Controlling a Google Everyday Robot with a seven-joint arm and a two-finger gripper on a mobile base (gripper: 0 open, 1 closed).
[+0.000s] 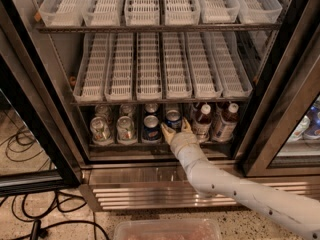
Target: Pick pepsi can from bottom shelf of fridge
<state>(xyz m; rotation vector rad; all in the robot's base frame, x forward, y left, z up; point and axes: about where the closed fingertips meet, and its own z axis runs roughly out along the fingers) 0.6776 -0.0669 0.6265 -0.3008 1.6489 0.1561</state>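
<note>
The pepsi can, a small dark-blue soda can with a silver top, stands in the front row of the bottom shelf, the dark lowest rack with a dark metal front rail, in the tall black-framed fridge. My gripper, tan at the tip, is right at the base of this can, reaching in over the rail. Whether my claw is clamped on the can or merely set about it, I cannot tell.

Just left of it stands a second dark-blue can with a red-white logo. Further left are two silver-green cans, and more cans stand dimly behind. Just right of my claw are two brown bottles with white caps. My white arm runs back from the shelf, down to the lower right, across the shiny stainless-steel louvred base. Above the cans sit two racks of white slotted plastic trays. On the speckled floor lie black cables at the left and a clear plastic tub at the bottom edge
</note>
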